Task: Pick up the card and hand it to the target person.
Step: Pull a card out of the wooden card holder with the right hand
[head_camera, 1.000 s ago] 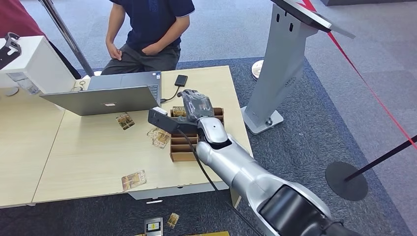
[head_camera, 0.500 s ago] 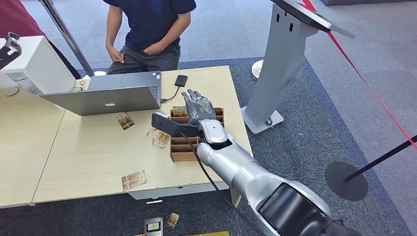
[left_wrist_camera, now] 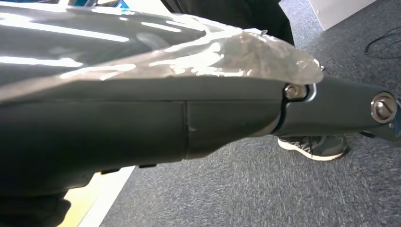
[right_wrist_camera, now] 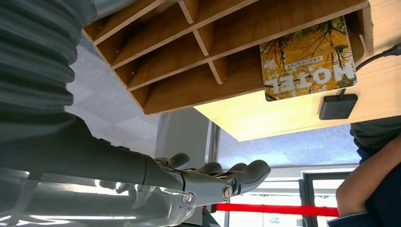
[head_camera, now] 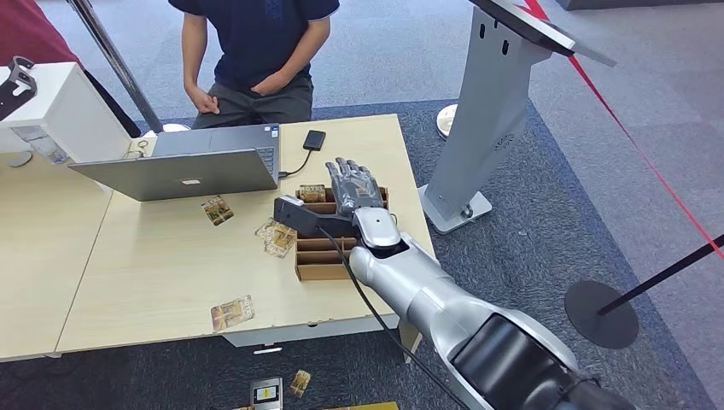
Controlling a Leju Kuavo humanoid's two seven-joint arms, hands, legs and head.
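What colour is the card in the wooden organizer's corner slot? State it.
The card is yellow-gold with an autumn-tree picture and white "HOTEL" lettering; the right wrist view shows it best.

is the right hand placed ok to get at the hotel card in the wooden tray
Probably yes. The right hand hovers open over the wooden tray, and the hotel card lies uncovered in a far compartment beside the fingers. The tray's thin dividers may hamper the grip.

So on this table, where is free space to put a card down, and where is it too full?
Bare wood lies between the laptop and the card near the front edge, and on the left table. It is crowded around the wooden organizer, with loose cards beside it and the right hand above.
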